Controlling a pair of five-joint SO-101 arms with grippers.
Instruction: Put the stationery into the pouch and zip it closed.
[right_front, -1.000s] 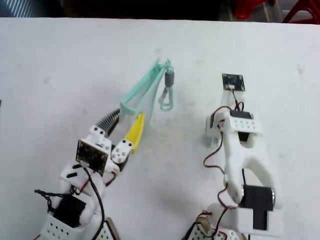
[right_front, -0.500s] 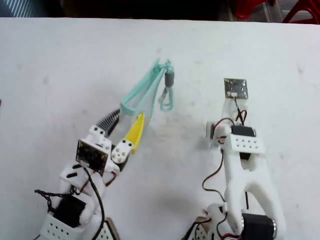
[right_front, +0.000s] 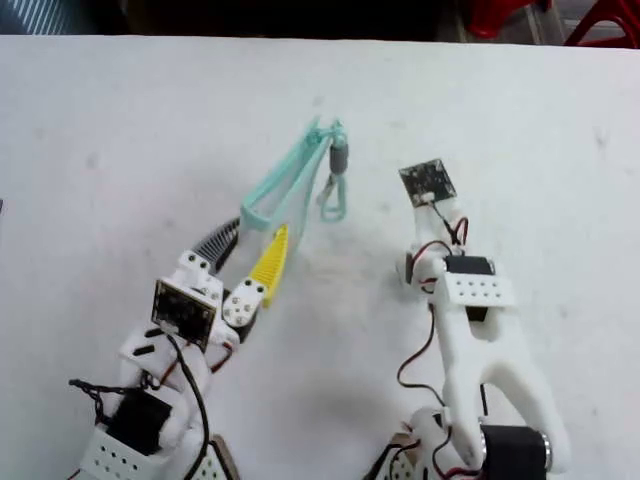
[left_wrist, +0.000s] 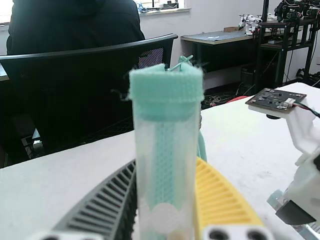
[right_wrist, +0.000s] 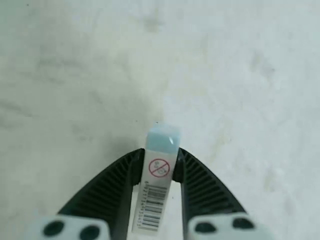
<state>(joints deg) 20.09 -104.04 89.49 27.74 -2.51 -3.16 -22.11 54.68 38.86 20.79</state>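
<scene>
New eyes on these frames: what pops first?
The teal mesh pouch, clamped on edge in the left gripper at the middle of the white table. Next, the right gripper, shut on a small pale-blue labelled stationery piece over the table.

You'll find one label, centre frame: a red prohibition sign above a barcode, on the pale-blue stationery item (right_wrist: 159, 167). No legible words.

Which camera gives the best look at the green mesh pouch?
The high view: the whole pouch lies in sight there, one end in the jaws of the left gripper. The left wrist view shows it close and end-on, between those jaws, so its length is hidden.
</scene>
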